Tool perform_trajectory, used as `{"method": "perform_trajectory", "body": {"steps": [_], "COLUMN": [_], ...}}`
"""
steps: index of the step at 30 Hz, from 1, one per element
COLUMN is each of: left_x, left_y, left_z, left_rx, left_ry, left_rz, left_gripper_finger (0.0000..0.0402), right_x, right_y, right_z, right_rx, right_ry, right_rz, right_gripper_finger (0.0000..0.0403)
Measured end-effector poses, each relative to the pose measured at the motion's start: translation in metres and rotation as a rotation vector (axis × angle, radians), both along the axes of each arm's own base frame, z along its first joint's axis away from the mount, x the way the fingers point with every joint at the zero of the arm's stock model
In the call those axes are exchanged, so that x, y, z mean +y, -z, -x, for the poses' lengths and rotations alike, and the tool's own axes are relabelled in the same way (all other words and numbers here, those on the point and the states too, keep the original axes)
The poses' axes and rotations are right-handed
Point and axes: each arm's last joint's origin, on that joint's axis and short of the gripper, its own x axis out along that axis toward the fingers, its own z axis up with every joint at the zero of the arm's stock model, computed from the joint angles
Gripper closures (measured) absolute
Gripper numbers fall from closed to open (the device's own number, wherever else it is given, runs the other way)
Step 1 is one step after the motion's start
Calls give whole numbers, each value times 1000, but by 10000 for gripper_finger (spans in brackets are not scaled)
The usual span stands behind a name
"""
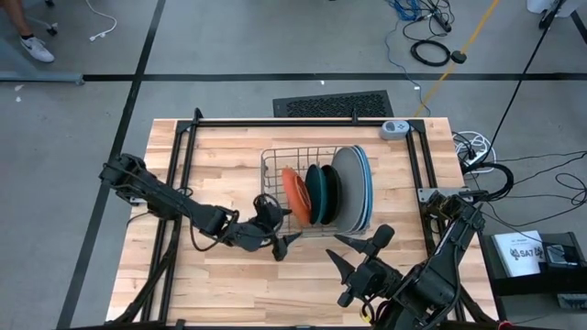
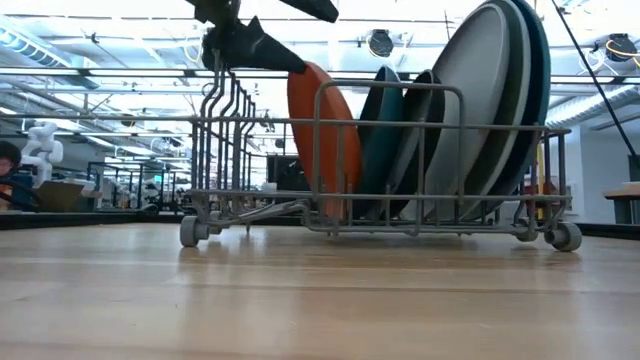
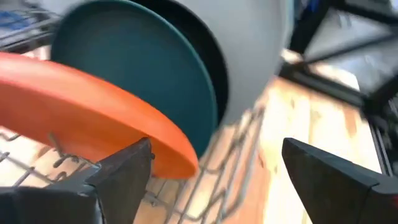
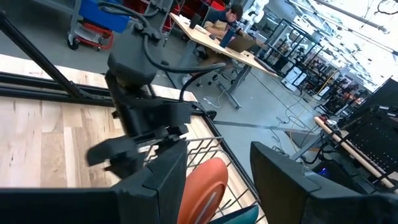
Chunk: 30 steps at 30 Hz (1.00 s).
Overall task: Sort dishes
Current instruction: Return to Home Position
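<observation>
A wire dish rack (image 1: 275,174) stands mid-table. The dishes stand on edge in it, in a row: orange (image 1: 295,194), dark teal (image 1: 316,192), black (image 1: 330,192), grey (image 1: 348,183), then blue (image 1: 366,188). My left gripper (image 1: 284,244) hovers open at the rack's near left corner. In its wrist view the orange plate (image 3: 93,118) lies just ahead of one finger (image 3: 124,174), and I see no clear touch. My right gripper (image 1: 359,247) hangs open above the table, near the rack's near right side, and holds nothing.
Black frame rails (image 1: 183,165) run along the table's left and right sides. A small grey device (image 1: 394,128) sits at the far right corner. Bare wood lies left of the rack (image 1: 220,174) and along the near edge (image 1: 229,293).
</observation>
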Motion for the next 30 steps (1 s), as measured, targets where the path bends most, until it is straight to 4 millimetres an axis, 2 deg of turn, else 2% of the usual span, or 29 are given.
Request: {"method": "perform_trajectory", "body": {"steps": [7, 15, 22, 25, 30], "left_x": [-20, -11, -11, -14, -18], "left_y": [-9, -30, -28, -29, -52], "left_z": [2, -6, -7, -6, 13], "left_rx": [-74, -277, -276, -270, -280], "left_ry": [148, 71, 83, 119, 207], "left_rz": [-97, 50, 89, 82, -30], "left_gripper_finger": [38, 38, 38, 38, 38], "right_x": [-2, -3, -11, -19, -25], "right_y": [0, 2, 32, 35, 36], "right_z": [-1, -4, -38, -47, -51], "right_rx": [4, 30, 212, 244, 250], "right_ry": [5, -4, 12, 28, 46], "right_rz": [4, -56, -144, -141, -131], "right_gripper_finger": [234, 234, 234, 234, 234]}}
